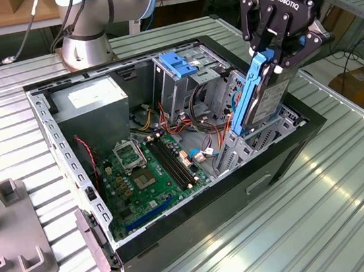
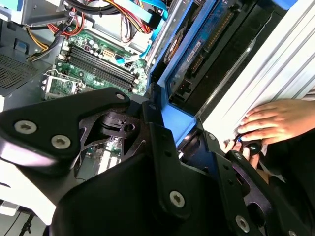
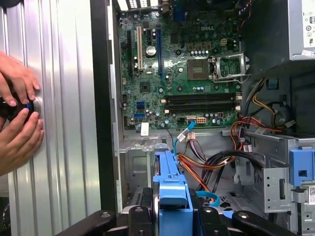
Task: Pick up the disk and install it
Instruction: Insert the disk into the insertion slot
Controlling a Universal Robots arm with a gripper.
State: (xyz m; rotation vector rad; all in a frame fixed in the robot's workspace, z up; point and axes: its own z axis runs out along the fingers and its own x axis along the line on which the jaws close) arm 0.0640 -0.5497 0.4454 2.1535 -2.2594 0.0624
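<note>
The case (image 1: 291, 156) lies on the tabletop (image 1: 332, 224). At its end on the exterior view's right, the disk (image 1: 267, 99) stands on edge, seemingly partly inside, gripped from above by the claw (image 1: 277, 58).

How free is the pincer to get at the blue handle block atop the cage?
Probably not: the pincer is shut on the disk, so its jaws are occupied, though nothing stands above the handle block.

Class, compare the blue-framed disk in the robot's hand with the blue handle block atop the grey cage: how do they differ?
The disk stands on end, tilted, gripped at its top by the hand; the handle block sits on the grey cage, untouched. The disk is grey metal between blue rails; the handle block is all blue. The disk is clearly longer. Both have bright blue plastic.
</note>
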